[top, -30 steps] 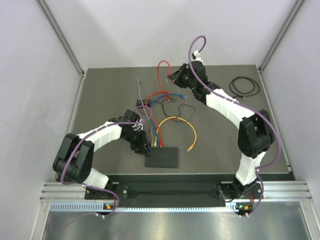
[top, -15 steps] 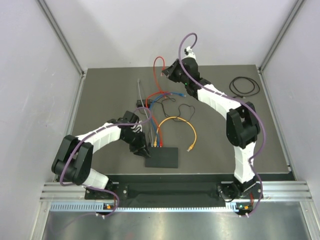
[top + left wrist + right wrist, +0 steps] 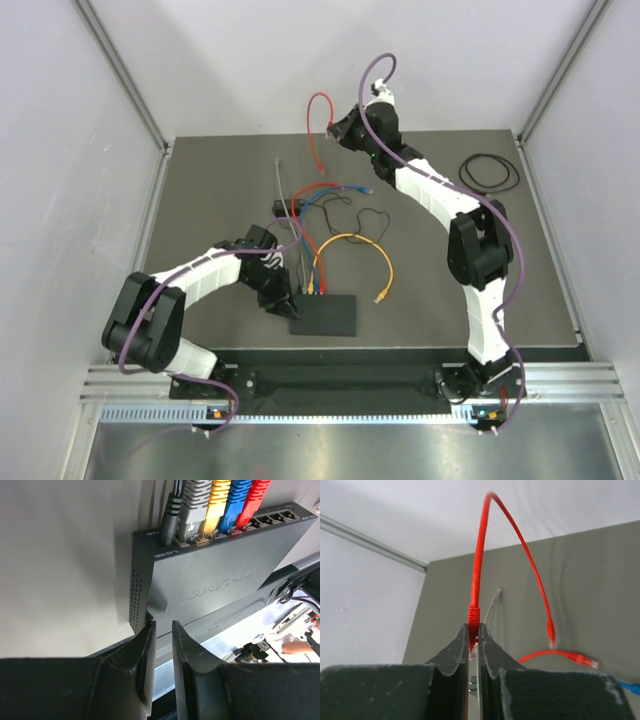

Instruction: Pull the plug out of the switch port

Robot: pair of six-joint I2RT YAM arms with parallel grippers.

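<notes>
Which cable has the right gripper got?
The short red cable arching in the air, pinched at its plug end; the second red one lies on the table.

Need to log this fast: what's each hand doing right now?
Left hand: narrow gap, tips at the switch's corner; grip cannot be told.
Right hand: closed on the red cable.

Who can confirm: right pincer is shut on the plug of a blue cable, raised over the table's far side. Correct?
Wrong colour. The right pincer is shut on the plug of a red cable, raised over the table's far side; the right wrist view shows it.
</notes>
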